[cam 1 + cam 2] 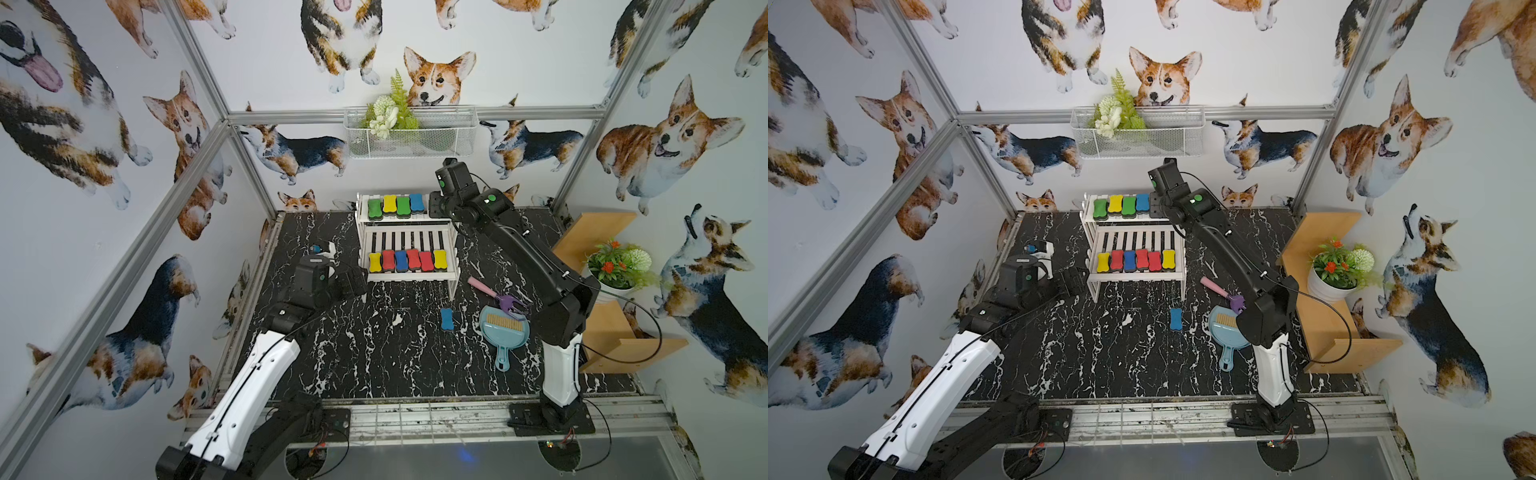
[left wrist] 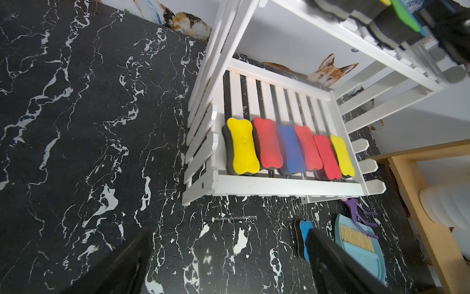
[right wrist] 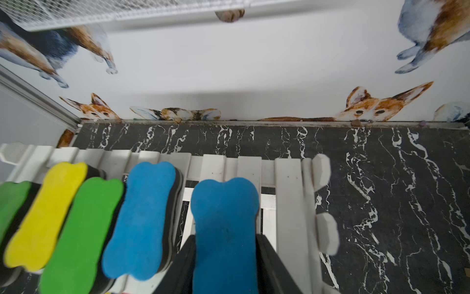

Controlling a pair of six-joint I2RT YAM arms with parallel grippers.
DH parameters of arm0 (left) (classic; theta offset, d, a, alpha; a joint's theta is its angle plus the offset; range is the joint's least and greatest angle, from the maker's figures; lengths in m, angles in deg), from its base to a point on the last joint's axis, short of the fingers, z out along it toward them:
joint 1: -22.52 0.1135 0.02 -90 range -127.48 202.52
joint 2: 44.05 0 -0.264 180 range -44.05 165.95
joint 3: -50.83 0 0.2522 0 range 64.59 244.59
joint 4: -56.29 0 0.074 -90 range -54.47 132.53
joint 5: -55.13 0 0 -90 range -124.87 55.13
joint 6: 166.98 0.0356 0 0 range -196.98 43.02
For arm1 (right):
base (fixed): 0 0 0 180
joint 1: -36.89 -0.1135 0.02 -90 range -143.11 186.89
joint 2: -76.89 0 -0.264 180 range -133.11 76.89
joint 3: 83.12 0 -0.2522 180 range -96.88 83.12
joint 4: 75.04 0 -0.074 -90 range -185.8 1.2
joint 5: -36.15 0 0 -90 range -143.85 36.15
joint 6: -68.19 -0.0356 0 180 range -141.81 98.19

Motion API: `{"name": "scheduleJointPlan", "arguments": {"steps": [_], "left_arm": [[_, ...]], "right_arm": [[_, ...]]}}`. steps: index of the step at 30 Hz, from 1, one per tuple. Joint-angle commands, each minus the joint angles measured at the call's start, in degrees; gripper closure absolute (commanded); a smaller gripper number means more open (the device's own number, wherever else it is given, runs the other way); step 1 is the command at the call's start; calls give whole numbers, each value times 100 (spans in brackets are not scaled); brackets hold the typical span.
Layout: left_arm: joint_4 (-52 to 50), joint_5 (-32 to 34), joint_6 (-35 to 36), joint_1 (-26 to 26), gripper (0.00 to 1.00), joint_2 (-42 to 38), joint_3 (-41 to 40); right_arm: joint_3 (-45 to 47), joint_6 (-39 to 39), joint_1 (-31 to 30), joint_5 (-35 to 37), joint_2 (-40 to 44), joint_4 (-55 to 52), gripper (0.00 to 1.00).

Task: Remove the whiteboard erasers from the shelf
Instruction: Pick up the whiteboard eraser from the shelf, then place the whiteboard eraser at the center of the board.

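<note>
The white two-tier shelf (image 1: 407, 239) stands at the back of the black marble table. Its lower tier holds a row of several whiteboard erasers (image 2: 290, 150) in yellow, red and blue. Green, yellow, green and blue ones (image 1: 403, 206) sit on the upper tier. At that tier's right end my right gripper (image 3: 225, 267) is shut on another blue eraser (image 3: 225, 216), its fingers pressed against both long sides. One blue eraser (image 1: 446, 319) lies on the table in front of the shelf. My left gripper (image 2: 229, 267) hangs open and empty over the table, left of the lower tier.
A light-blue dustpan (image 1: 503, 328) and a pink-handled purple hand rake lie right of the loose eraser. A tan wooden shelf unit (image 1: 598, 291) with a potted plant (image 1: 619, 262) stands at the right wall. A white wire basket (image 1: 411, 133) hangs above the shelf.
</note>
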Motion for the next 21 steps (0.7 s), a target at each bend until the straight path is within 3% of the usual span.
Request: {"name": "scheduleJointPlan", "arguments": {"steps": [1, 12, 17, 21], "left_arm": [[-67, 67, 58, 10, 0, -53, 52], [-42, 162, 84, 27, 0, -159, -53], [-32, 177, 120, 37, 0, -139, -70], [-14, 197, 154, 49, 0, -142, -97]], "right_arm": [[332, -61, -138, 208, 458, 157, 61], [5502, -1530, -1328, 103, 3641, 1836, 63], [7030, -2446, -2166, 255, 4220, 2134, 63], [7753, -2861, -2524, 285, 3992, 2611, 64]]}}
